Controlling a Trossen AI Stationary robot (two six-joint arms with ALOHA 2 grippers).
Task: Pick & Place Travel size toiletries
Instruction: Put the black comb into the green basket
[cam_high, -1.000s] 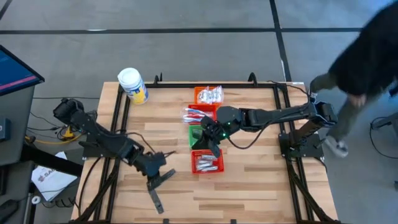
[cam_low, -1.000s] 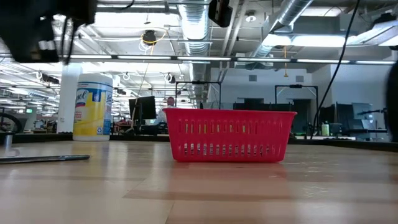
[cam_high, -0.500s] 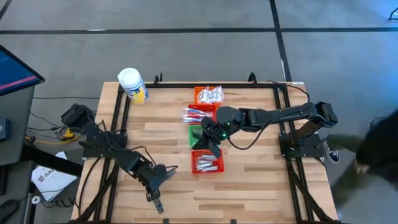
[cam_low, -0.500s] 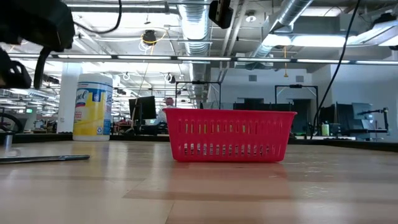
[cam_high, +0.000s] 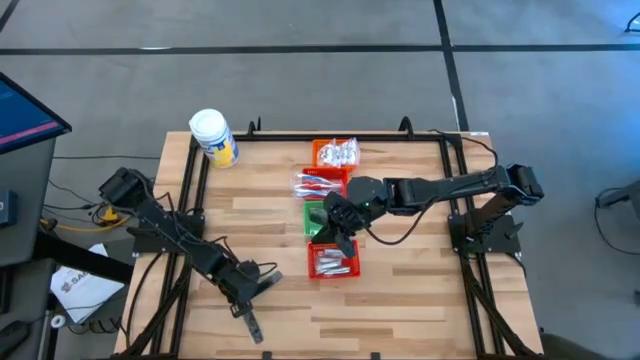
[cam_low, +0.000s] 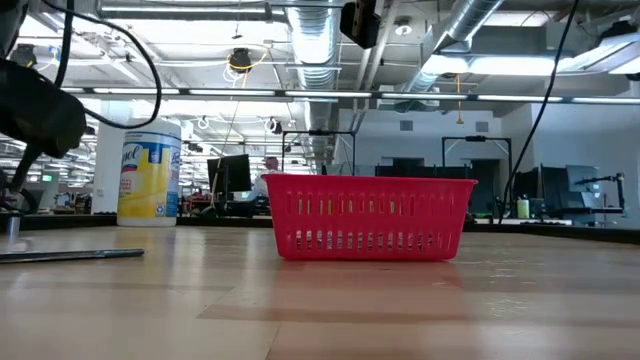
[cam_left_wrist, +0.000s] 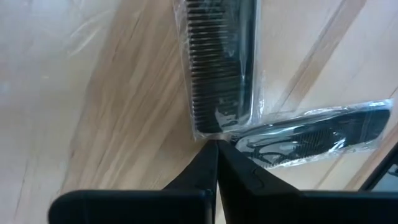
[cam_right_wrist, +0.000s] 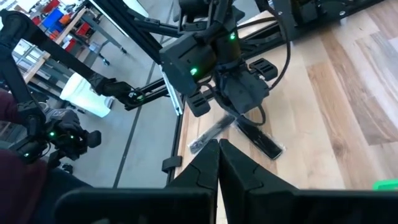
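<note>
Table (cam_high: 400, 300) carries a row of mesh baskets down its middle, the red basket (cam_high: 333, 262) nearest the front. Above that row hangs the right gripper (cam_high: 345, 243), clenched on nothing visible. Left gripper (cam_high: 243, 300) sits low near the front-left edge, fingers (cam_left_wrist: 205, 171) pinched together and empty, tips right at two wrapped black combs (cam_left_wrist: 221, 59) crossing each other there. Risk, I judge: with the wrappers overlapping, a grab could lift both combs or slip off slick plastic.
</note>
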